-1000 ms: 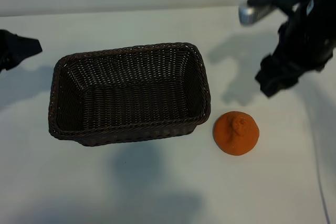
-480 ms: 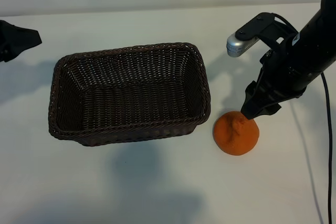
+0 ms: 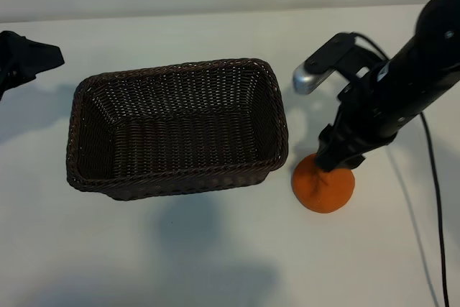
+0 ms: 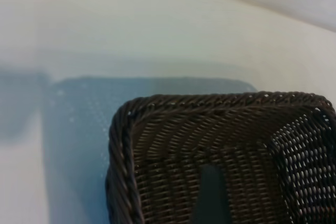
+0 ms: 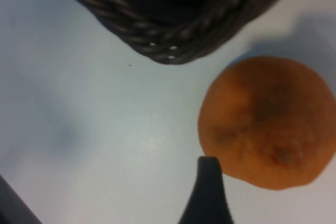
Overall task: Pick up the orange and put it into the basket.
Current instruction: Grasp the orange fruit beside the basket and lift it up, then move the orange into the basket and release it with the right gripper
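Jaws: both grippers spread, grasping nothing.
Left gripper (image 3: 32, 59): parked at the table's left edge, beside the basket (image 3: 176, 129).
Orange (image 3: 323, 186): on the table, just right of the basket.
Right gripper (image 3: 339, 157): arm angled steeply down, tips over the orange's top.

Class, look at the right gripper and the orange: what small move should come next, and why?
Probably lower a little further and shut on the orange. The right gripper is open just above it, the fruit sits on the table beside the basket, and the left gripper is parked far off.
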{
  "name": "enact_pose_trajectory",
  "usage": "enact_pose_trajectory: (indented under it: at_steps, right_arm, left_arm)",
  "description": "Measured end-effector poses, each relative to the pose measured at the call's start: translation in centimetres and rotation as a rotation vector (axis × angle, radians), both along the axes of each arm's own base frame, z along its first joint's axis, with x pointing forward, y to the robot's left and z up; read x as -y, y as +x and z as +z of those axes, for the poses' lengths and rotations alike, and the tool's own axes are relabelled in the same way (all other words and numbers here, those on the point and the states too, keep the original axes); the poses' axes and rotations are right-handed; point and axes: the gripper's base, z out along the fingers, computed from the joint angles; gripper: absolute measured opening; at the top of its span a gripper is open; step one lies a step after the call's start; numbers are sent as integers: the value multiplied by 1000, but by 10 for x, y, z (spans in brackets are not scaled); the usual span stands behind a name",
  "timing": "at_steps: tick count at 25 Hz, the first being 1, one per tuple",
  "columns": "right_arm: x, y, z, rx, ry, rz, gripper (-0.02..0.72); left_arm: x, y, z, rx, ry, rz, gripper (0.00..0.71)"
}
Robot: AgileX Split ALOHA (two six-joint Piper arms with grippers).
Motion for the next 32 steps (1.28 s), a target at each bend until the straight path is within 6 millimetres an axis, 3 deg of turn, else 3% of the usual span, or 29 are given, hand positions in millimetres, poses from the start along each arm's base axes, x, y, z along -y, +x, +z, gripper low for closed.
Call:
enact_pose_trajectory:
  at_steps: [17, 20, 26, 32]
  right_arm:
    - [-7, 17, -53, -52, -94, 8, 545]
    - [-7, 20, -59, -53, -112, -14, 470]
    - [-3, 21, -62, -55, -145, -53, 110]
    - [-2, 21, -62, -66, -155, -71, 90]
  left_arm:
    - [2, -1, 0, 0, 3, -29, 592]
    - [2, -1, 0, 0, 3, -29, 592]
    - [2, -1, 0, 0, 2, -30, 592]
    - [2, -1, 0, 0, 2, -30, 591]
